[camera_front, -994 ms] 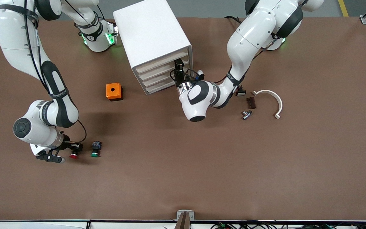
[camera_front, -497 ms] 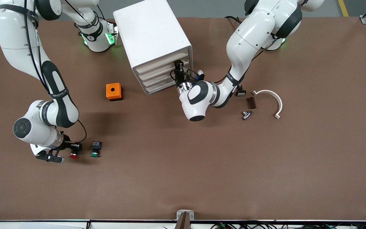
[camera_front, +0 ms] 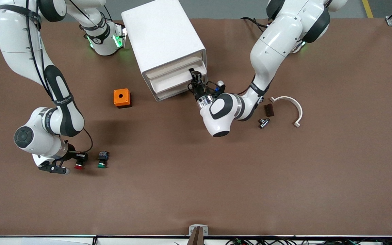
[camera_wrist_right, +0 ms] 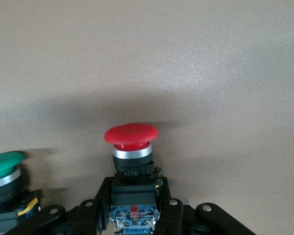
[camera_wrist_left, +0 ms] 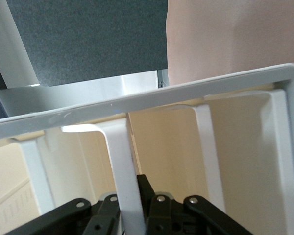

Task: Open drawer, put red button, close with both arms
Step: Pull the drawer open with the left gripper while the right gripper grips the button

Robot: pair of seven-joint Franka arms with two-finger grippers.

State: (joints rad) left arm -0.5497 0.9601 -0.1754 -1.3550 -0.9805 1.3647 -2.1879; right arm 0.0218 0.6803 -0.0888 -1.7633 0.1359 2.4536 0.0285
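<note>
Left end effector (camera_front: 196, 75) is clamped on the handle of a drawer (camera_front: 174, 76) in the white cabinet (camera_front: 162, 41), drawer partly out. Right end effector (camera_wrist_right: 135, 203) is closed on the red button (camera_front: 79, 166), low at the table (camera_front: 216, 177) near the front camera, just beside the green button (camera_front: 101, 165). Risks: thin handle could slip from the grip; lifting red could knock green. Count: two buttons, one orange box (camera_front: 121, 98), four drawers.
</note>
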